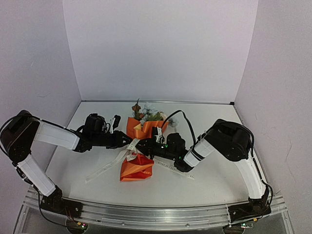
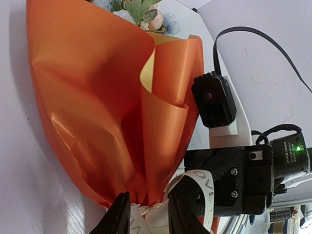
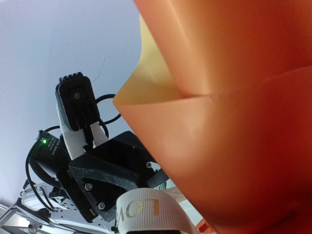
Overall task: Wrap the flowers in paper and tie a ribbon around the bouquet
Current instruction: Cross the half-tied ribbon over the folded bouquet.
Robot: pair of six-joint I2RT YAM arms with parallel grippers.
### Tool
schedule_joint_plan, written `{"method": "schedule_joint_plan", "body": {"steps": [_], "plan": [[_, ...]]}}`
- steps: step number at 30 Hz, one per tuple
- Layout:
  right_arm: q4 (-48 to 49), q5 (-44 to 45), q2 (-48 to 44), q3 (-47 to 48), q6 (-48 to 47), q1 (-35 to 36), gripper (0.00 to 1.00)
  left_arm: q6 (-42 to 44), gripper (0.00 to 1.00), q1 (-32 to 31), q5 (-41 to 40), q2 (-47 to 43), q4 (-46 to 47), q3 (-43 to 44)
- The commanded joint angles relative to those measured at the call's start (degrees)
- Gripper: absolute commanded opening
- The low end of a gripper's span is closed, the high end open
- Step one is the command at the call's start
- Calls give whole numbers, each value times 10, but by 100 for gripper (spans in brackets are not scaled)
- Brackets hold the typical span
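A flat white rectangular table (image 1: pixel 214 180) is the base of the scene. A plain pale back wall panel (image 1: pixel 161 48) rises from its far edge, with matching pale side panels to its left (image 1: pixel 34 63) and right (image 1: pixel 282 73). A ribbed silver aluminium rail (image 1: pixel 156 214) runs along its near edge.

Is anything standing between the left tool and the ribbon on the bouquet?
Nothing visible does: the ribbon lies right between the fingers of the left tool, at the pinched neck of the bouquet.
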Motion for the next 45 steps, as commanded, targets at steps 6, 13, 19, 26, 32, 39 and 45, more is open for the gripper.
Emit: {"method": "schedule_joint_plan", "body": {"steps": [6, 13, 19, 26, 32, 39, 45], "plan": [[28, 7, 7, 14, -4, -3, 0, -24, 29, 1, 59, -11, 94, -35], [28, 12, 9, 18, 1, -5, 0, -47, 29, 1, 75, 1, 141, -53], [28, 15, 9, 24, 10, -6, 0, -62, 29, 1, 83, 7, 167, -63], [28, 10, 9, 37, 17, -6, 0, -74, 23, 1, 82, 19, 177, -59], [26, 4, 10, 35, 19, -6, 0, -76, 14, 1, 77, 25, 173, -53], [24, -1, -1, 8, 14, -6, 0, -82, 0, 1, 60, 27, 168, -47], [14, 0, -18, -18, 1, -6, 14, -83, 0, 0, 40, 12, 169, -58]]}}
